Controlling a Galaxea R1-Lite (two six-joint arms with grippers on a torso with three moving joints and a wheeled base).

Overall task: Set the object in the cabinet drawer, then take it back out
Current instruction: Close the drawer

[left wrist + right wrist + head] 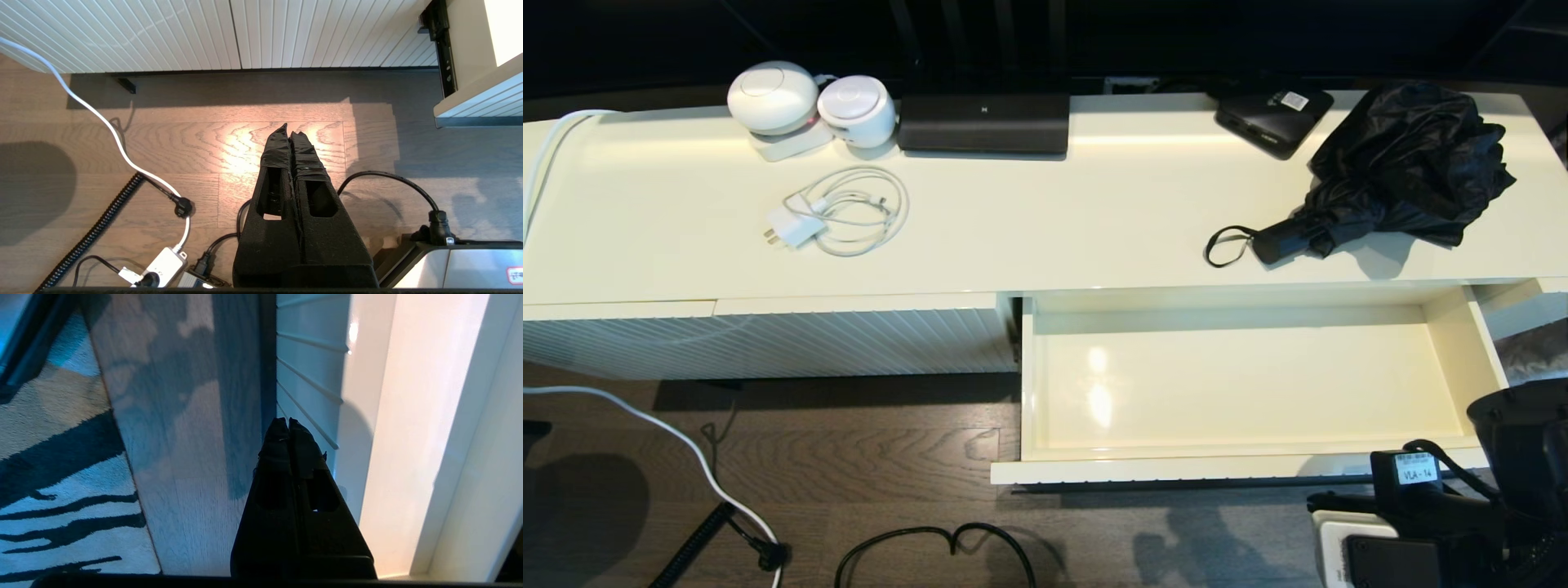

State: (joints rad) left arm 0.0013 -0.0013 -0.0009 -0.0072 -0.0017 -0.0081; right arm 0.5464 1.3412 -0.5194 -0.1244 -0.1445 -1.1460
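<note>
The black folding umbrella [1405, 155] lies on the cabinet top at the right, its short handle [1278, 238] and wrist loop [1225, 245] pointing left. Below it the cream drawer [1241, 465] stands pulled out, and its glossy interior holds nothing. My right arm [1437, 506] is low at the drawer's front right corner. Its gripper [288, 422] is shut and empty, over the floor beside the drawer's ribbed front [306, 375]. My left gripper [289, 130] hangs shut and empty above the wooden floor, left of the drawer's corner [478, 102]; it is out of the head view.
On the cabinet top are two white round devices [772, 96], a long black bar [984, 122], a flat black box [1274, 114] and a white charger with cable [837, 212]. A handleless ribbed panel [768, 343] sits left of the drawer. Cables [931, 539], a power strip [163, 267] and a striped rug [49, 477] lie on the floor.
</note>
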